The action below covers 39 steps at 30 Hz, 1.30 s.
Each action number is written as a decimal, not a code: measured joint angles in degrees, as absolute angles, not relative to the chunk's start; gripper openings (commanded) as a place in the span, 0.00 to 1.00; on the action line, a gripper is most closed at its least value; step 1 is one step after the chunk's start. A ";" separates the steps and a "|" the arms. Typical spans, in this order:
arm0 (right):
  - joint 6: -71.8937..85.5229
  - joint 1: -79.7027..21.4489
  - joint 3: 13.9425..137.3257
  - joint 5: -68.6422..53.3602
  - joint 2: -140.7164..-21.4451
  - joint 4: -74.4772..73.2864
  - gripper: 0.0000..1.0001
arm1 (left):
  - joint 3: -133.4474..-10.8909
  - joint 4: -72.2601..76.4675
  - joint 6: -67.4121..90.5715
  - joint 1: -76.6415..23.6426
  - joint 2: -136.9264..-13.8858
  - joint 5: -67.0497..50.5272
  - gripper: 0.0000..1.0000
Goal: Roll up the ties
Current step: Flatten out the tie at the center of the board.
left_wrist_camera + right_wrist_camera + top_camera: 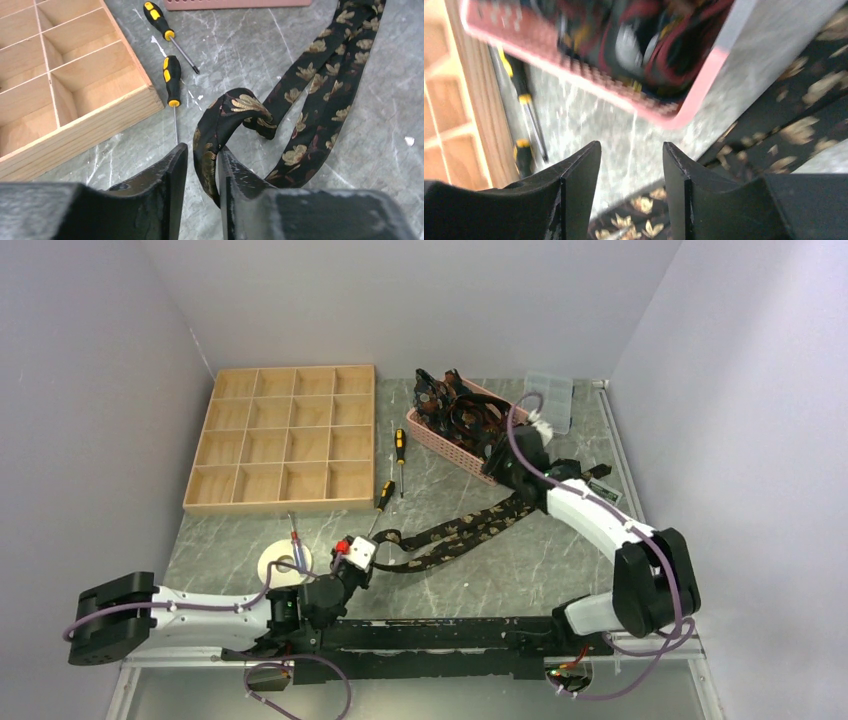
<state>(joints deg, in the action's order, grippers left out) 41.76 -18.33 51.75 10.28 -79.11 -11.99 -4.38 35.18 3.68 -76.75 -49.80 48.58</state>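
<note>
One black tie (450, 535) with tan-gold flowers lies folded double on the marble table, running from the pink basket (432, 433) down to my left gripper (378, 545). In the left wrist view its curled end (235, 107) arches up between my left gripper's (202, 160) fingers. The cloth rests against the right finger with a gap on the left side, so the jaws are open. My right gripper (631, 150) hovers open and empty above the tie (804, 125) by the basket's corner (589, 75). More ties (465, 410) are heaped in the basket.
A wooden compartment tray (285, 435) stands at the back left. Two yellow-and-black screwdrivers (400, 450) (383, 498) lie beside it, and a red-handled one (295, 540) rests on a tape roll (283, 565). A clear plastic box (553, 400) sits at the back right.
</note>
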 measured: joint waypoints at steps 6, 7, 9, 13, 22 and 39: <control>39.16 -29.65 43.64 8.25 -81.62 -9.78 0.41 | -8.95 24.93 8.14 -78.63 -44.82 54.28 0.43; 38.92 -31.31 42.41 8.34 -81.91 -9.50 0.40 | -9.58 22.74 9.41 -78.74 -43.40 54.94 0.43; 38.70 -33.98 39.51 8.73 -81.60 -8.58 0.39 | -10.68 18.04 12.10 -78.85 -40.84 55.96 0.44; 39.48 -38.39 33.34 9.98 -79.18 -6.70 0.38 | -12.38 9.56 17.37 -79.33 -37.76 57.78 0.47; 44.66 -45.56 28.34 15.42 -78.30 2.87 0.36 | -19.29 -11.25 32.25 -82.78 -38.87 61.56 0.64; 45.71 -53.19 30.94 17.82 -71.02 -6.81 0.73 | -34.04 -49.17 70.22 -83.83 -53.52 62.24 0.82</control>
<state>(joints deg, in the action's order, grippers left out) 45.71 -53.19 30.94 17.82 -71.02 -6.81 -34.04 -49.17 70.22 -83.83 -53.52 62.24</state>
